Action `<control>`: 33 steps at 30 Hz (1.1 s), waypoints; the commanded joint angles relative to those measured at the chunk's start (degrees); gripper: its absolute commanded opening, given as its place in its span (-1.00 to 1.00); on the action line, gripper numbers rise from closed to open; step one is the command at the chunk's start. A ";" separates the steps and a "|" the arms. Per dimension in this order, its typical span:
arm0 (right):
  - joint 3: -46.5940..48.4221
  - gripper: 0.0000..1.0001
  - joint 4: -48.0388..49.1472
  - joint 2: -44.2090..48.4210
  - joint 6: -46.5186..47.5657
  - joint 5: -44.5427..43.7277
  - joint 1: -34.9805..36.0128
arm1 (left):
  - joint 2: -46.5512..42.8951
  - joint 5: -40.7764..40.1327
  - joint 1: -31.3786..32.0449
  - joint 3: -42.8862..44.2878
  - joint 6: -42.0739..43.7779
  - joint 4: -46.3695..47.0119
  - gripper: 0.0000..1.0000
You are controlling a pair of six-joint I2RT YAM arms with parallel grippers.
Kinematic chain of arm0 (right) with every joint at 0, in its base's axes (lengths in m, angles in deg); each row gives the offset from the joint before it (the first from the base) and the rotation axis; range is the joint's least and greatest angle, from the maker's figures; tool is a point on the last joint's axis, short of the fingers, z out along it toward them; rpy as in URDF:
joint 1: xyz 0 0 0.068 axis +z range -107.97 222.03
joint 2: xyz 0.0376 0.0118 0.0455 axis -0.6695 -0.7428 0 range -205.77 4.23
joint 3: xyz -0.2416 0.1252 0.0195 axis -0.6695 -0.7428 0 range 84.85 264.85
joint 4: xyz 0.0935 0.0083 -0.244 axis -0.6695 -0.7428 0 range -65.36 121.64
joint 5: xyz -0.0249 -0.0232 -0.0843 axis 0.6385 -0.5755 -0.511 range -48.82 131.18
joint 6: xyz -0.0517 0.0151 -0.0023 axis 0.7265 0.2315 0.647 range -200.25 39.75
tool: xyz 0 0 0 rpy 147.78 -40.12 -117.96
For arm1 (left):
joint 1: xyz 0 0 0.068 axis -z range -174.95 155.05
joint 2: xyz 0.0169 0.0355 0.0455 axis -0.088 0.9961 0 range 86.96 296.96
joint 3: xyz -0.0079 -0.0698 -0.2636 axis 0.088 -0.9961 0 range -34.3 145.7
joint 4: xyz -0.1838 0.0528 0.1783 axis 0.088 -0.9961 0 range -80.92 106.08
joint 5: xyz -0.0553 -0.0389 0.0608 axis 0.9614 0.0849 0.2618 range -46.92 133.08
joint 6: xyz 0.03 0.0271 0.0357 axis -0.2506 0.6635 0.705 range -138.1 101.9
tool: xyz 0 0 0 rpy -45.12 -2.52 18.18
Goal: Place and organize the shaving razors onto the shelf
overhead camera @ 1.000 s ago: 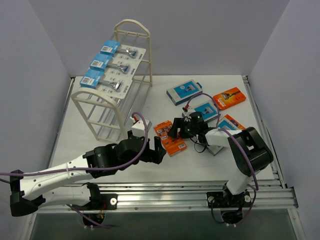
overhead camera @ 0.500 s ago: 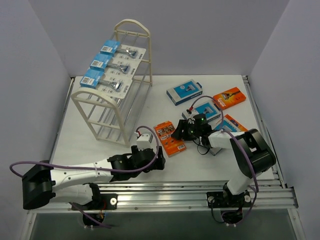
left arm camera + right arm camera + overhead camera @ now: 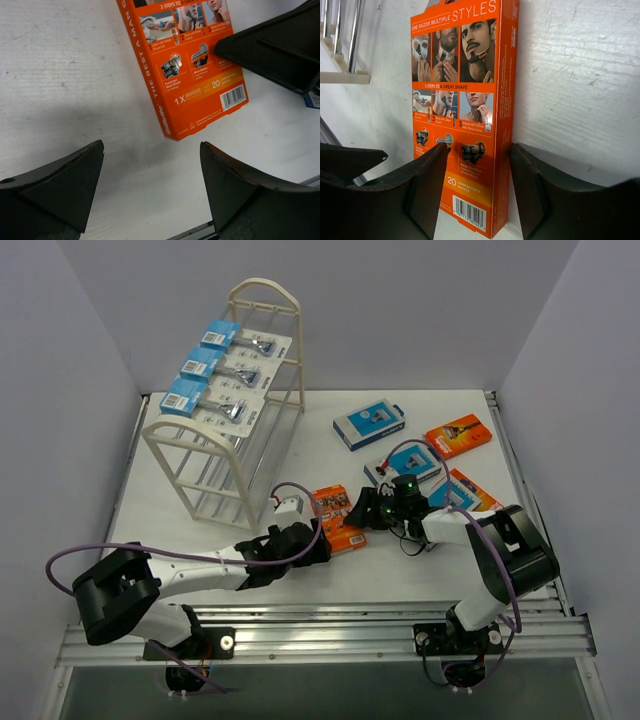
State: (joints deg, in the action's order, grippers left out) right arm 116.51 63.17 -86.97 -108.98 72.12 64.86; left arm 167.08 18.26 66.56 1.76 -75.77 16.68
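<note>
An orange razor box (image 3: 338, 518) lies on the table in front of the shelf (image 3: 264, 284). My right gripper (image 3: 364, 511) is shut on it; in the right wrist view one finger presses the printed face of the box (image 3: 470, 100) and the other its back, around the right gripper's midpoint (image 3: 480, 146). My left gripper (image 3: 318, 548) sits low just before the box, open and holding nothing. In the left wrist view the box (image 3: 190, 75) is beyond the left gripper (image 3: 151, 145). Three blister razor packs (image 3: 222, 368) lie on the shelf's top tier.
Loose packs lie to the right: a blue-and-white box (image 3: 369, 426), an orange box (image 3: 459, 436), another blue box (image 3: 412, 462) and an orange one (image 3: 465, 490). The shelf's rods (image 3: 342, 75) show at the upper left of the right wrist view. A metal rail (image 3: 330, 625) runs along the near edge.
The left arm stretched out low towards the orange box, its jaws narrowing slightly. The right gripper slid along the box towards the near edge and its jaws closed onto it.
</note>
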 commanded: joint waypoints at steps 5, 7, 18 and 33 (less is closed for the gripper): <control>-3.89 -0.01 -8.68 -0.56 0.34 0.70 -0.07 | 3.64 2.84 -3.07 1.47 2.47 8.19 0.72; -4.41 -0.01 -8.59 0.05 0.43 0.88 -0.07 | 5.31 3.20 -3.24 2.00 2.39 7.31 0.68; -5.64 -0.02 -8.32 3.30 0.61 1.40 -0.07 | 11.29 7.06 -6.67 -0.63 -0.60 11.18 0.09; -6.35 0.00 -9.38 8.32 -0.10 0.70 -0.07 | 10.50 8.12 -6.58 -7.13 -4.91 12.23 -0.63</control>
State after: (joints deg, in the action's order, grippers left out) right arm 111.23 58.76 -79.73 -109.22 74.17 64.88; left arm 176.48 26.26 60.16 -1.70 -80.76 35.87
